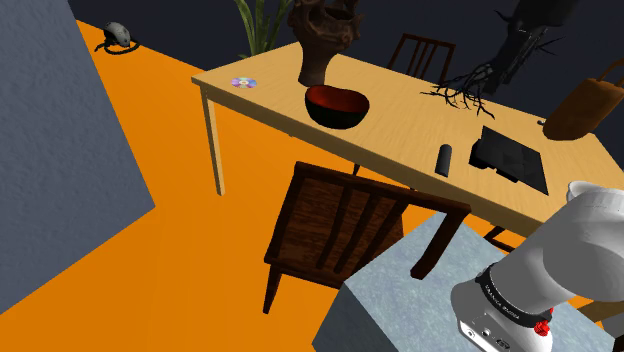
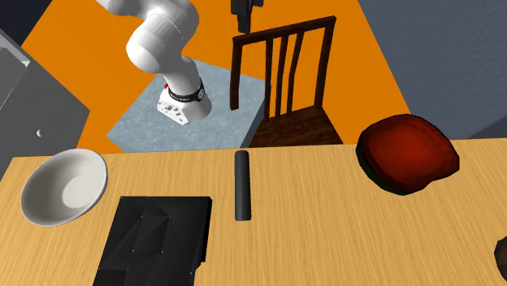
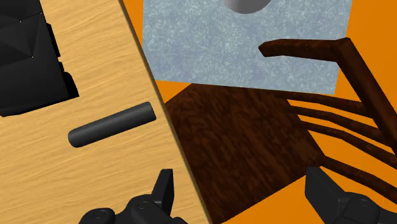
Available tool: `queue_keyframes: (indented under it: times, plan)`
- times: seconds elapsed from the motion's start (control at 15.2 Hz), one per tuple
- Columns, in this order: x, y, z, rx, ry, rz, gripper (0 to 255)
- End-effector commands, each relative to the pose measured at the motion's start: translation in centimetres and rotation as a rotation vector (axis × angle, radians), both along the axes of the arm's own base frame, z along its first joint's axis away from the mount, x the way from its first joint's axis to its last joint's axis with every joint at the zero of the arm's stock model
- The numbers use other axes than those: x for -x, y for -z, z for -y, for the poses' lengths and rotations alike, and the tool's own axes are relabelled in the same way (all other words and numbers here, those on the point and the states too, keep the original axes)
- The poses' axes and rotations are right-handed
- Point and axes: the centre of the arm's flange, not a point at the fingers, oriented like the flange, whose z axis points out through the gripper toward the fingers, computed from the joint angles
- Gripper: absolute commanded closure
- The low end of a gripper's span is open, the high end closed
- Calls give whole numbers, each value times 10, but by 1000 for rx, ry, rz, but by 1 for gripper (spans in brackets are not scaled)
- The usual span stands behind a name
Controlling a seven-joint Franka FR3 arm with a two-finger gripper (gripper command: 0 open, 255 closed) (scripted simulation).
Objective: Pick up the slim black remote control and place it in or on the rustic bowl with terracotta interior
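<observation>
Your end effector (image 3: 245, 197) is released: its two black fingers (image 3: 164, 191) stand wide apart, with nothing clasped between them. Below that gap you see the seat of a dark wooden chair (image 3: 242, 140). One finger hangs over the edge of the light wooden counter (image 3: 95, 172), the other over the chair. The slim black remote (image 3: 111, 125) lies flat on the counter near that edge, apart from both fingers. Just beside it sits a flat, angular black object (image 3: 28, 63). The speckled grey stand (image 3: 248, 44) shows past the chair. Farther along the counter, well apart from the remote, the bowl (image 1: 336, 106) rests upright, dark outside and red inside. A white bowl (image 2: 63, 185) lies near the black object's far side.
</observation>
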Motion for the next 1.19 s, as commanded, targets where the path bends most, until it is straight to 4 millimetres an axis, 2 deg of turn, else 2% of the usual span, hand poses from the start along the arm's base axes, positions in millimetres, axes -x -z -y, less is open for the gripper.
queue_keyframes:
  times: [0.0, 0.33, 0.59, 1.12]
  plan:
    - [0, 0, 0, 0, 0, 0, 0]
    - [-39, 45, 40, -29, 221, -26, 0]
    - [-63, 82, 76, -52, 397, -47, 0]
    - [-87, 161, 156, -99, 750, -89, 0]
